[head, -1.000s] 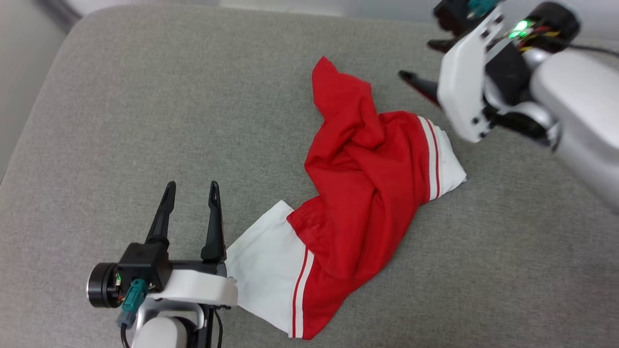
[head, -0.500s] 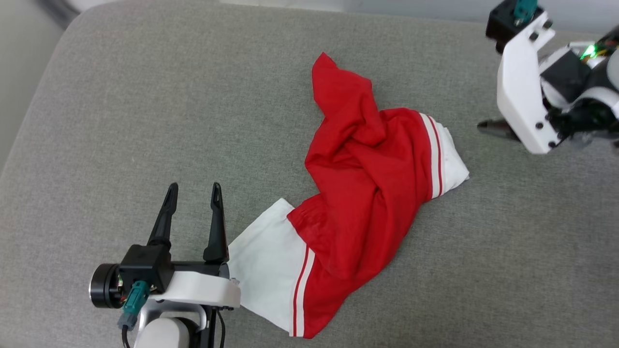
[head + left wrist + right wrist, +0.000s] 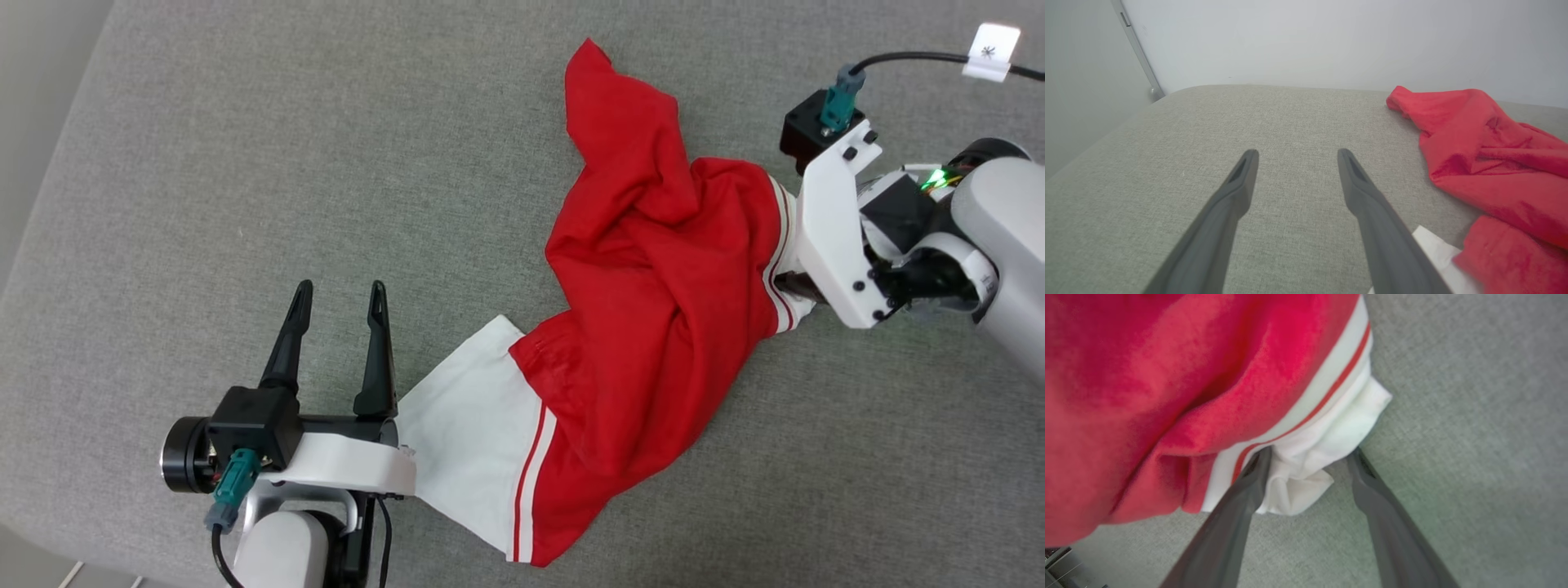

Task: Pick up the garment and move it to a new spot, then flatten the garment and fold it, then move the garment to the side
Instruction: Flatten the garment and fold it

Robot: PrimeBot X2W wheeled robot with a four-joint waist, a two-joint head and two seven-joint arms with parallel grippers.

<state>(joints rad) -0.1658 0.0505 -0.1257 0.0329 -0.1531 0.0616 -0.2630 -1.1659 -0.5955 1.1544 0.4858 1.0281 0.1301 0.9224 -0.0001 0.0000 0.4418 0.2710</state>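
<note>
Holds the left gripper [image 3: 340, 287] wide open, both long dark fingers straight, almost parallel, pointing away from the wrist. Bends the right wrist [image 3: 898, 237] sharply ahead of the pale forearm [image 3: 1008, 229]. Spreads the right gripper [image 3: 1310, 453] too, one fingertip [image 3: 1257, 465] touching the garment [image 3: 1167, 375], whose white sleeve sits between the tips.

garment [image 3: 653, 327]: red jersey, white short sleeves, red-white stripe trim
state: crumpled, heavily folded over itself; front or back up, hard to tell
pose: near sleeve spread flat, other sleeve bunched at right edge, red peak pointing far
place: grey fabric surface [image 3: 245, 163], right of centre
</note>
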